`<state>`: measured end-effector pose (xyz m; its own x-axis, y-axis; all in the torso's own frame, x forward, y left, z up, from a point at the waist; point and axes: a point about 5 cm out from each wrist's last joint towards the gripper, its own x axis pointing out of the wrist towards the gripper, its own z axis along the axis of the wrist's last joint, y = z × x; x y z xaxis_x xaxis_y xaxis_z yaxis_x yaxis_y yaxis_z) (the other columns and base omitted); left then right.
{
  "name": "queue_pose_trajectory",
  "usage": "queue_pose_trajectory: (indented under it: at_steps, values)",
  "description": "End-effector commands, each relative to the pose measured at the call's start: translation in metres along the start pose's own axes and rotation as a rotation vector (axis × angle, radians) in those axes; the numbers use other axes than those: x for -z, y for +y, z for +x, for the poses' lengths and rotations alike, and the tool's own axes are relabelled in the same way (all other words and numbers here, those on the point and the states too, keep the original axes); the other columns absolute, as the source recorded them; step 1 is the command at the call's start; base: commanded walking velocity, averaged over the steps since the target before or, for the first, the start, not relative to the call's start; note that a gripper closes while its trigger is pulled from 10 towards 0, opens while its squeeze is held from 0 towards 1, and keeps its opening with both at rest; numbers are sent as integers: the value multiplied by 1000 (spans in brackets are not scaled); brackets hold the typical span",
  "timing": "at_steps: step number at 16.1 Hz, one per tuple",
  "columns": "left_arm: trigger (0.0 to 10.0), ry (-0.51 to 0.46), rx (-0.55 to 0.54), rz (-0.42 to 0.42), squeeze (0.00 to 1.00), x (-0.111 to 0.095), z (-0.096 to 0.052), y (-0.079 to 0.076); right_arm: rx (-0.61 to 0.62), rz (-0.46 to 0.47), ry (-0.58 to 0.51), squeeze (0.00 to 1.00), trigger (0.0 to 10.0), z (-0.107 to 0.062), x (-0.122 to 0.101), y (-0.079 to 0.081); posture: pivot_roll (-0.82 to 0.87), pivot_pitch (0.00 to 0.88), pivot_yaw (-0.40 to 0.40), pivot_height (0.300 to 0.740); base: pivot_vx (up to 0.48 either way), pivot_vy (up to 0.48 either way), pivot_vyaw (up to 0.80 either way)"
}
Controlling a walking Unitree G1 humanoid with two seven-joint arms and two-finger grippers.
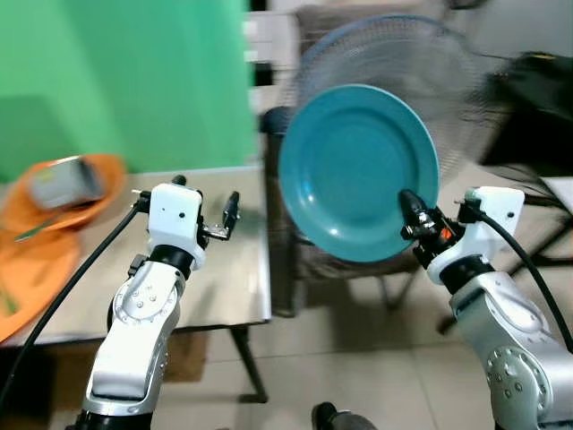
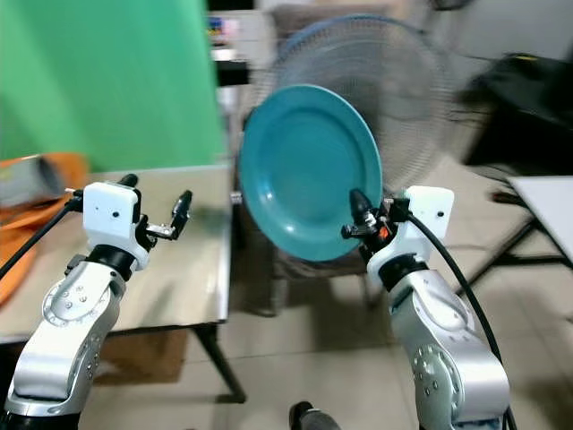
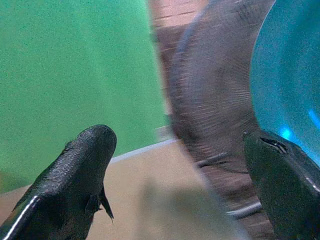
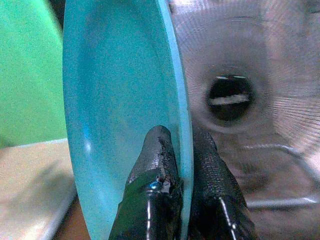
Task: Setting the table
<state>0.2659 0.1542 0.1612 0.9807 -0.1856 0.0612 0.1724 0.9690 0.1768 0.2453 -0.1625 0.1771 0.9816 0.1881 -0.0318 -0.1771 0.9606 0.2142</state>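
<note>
A teal plate is held upright in the air, to the right of the table, its face turned toward me. My right gripper is shut on its lower right rim; in the right wrist view the two fingers pinch the plate's edge. My left gripper is raised over the beige table near its right edge and stands open, nothing between its fingers. The plate also appears beside the left gripper's far finger.
An orange tray with a grey cup and a green utensil lies at the table's left. A standing fan is right behind the plate. A white table corner is at the far right. Tiled floor lies below.
</note>
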Motion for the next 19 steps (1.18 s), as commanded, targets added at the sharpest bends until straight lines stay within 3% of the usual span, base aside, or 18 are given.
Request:
queue_pose_trajectory:
  at_steps: [1, 3, 13, 19]
  values:
    - [10000, -13, -1, 8, 0, -3, 0, 0, 6, -13, -2, 0, 10000, 3, -2, 1, 77, 0, 21, 740, 0, 0, -788]
    - [10000, -17, -2, 12, 0, -2, 2, -2, 10, -31, 12, 0, 10000, 5, -1, 1, 73, 0, 23, 740, 0, 0, -788]
    - [10000, 2, 37, 6, 0, -1, 5, -6, 11, -50, 21, 0, 10000, 4, 0, 1, 51, 0, 40, 740, 0, 0, 0]
    - [10000, -5, 30, 3, 0, -2, 5, -5, 13, -61, 31, 0, 10000, 4, 1, 1, 58, 0, 28, 740, 0, 0, -741]
